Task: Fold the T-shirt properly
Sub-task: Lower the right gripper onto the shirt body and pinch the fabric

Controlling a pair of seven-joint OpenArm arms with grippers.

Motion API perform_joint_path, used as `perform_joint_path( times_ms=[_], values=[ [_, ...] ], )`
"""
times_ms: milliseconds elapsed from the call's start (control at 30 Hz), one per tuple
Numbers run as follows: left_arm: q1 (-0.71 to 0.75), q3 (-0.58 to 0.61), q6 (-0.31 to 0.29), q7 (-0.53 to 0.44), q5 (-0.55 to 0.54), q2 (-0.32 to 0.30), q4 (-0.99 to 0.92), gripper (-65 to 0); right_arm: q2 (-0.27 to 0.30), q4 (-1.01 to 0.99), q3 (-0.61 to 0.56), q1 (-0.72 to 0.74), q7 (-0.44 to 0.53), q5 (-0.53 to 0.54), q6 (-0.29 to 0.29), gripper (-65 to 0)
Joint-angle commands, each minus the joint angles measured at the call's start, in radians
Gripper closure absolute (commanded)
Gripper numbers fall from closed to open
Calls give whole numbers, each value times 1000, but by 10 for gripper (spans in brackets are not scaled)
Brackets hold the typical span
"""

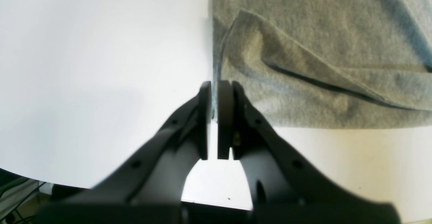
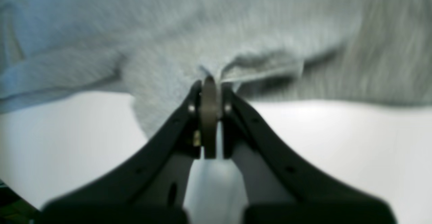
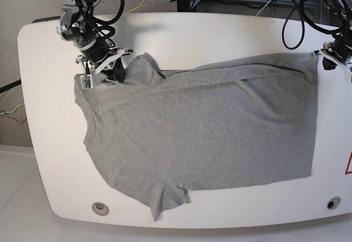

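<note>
- Grey jersey T-shirt (image 3: 209,132) spread flat across most of the white table (image 3: 49,159), long axis running left to right in the base view.
- Collar end toward that view's left, hem toward its right, close to the table's right edge; one sleeve fanned out at the near bottom edge, the other bunched at the far left corner.
- Right arm reaching down from the far left corner of the base view, wrist tilted toward the cloth.
- Right gripper (image 2: 210,82) closed tight on a pinch of the shirt's edge, fabric puckered into a small fold just above the jaws; that wrist view blurred.
- Left arm coming in from the far right corner of the base view, hand poised at the shirt's far hem corner.
- Left gripper (image 1: 215,87) closed with only a thin slit between the pads, tips sitting right at the shirt's straight edge; grip on any cloth impossible to tell, though a sliver of fabric seems to show between the pads.
- Folded flap with a dark crease lying just beyond the left gripper in its wrist view.
- Bare white tabletop on the other side of that gripper.
</note>
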Motion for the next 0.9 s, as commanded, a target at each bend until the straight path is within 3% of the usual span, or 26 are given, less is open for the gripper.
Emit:
perform_joint_path(
  times_ms=[0, 167, 500, 700, 867],
  values=[
    [-7, -5, -2, -17, -10, -17, 18, -30, 8, 58, 4, 39, -20, 10, 2, 0],
    [-7, -5, -2, -17, -10, -17, 18, -30, 7, 57, 4, 109, -84, 10, 2, 0],
    [-7, -5, -2, -17, -10, -17, 18, -30, 2, 29, 0, 211, -93, 12, 2, 0],
    [-7, -5, -2, -17, -10, -17, 18, -30, 4, -57, -87, 289, -93, 10, 0, 0],
    [-7, -5, -2, -17, -10, -17, 18, -30, 4, -118, -185, 352, -87, 10, -72, 0]
  ],
)
